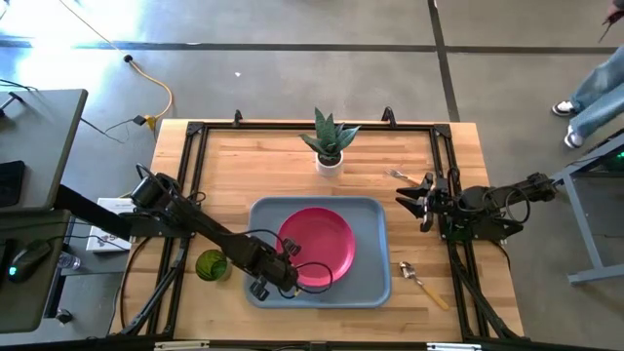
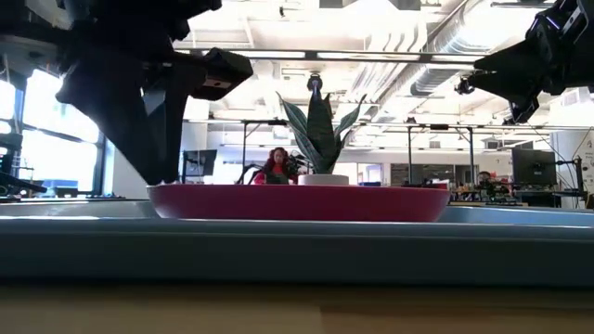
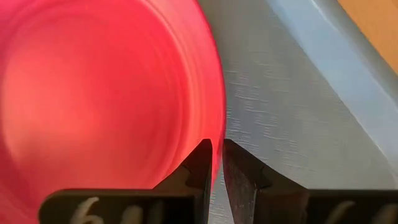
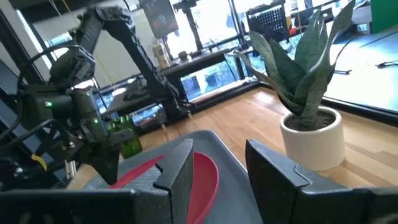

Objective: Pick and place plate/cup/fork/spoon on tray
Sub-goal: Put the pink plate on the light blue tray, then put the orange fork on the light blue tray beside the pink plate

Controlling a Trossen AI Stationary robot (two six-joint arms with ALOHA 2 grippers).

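Note:
The pink-red plate (image 1: 317,246) lies flat on the grey-blue tray (image 1: 370,283) in the middle of the table. My left gripper (image 1: 286,277) is at the plate's near left rim, shut on it. The green cup (image 1: 212,265) stands on the table just left of the tray. The fork (image 1: 397,175) lies on the table to the tray's far right, and the spoon (image 1: 421,281) to its near right. My right gripper (image 1: 417,202) is open and empty above the table, right of the tray and near the fork. My left gripper pinches the plate's rim (image 3: 218,140) between its two fingers, one finger (image 3: 200,163) over the plate's inside and the other (image 3: 239,168) outside it. The fingers come from above, pointing down (image 2: 162,148). The plate (image 2: 297,199) rests level on the tray (image 2: 297,246).
A white pot with a spiky green plant (image 1: 330,144) stands at the table's far middle, behind the tray. Black rails (image 1: 444,166) run along the table's edges. Bare wood lies between the tray and the plant.

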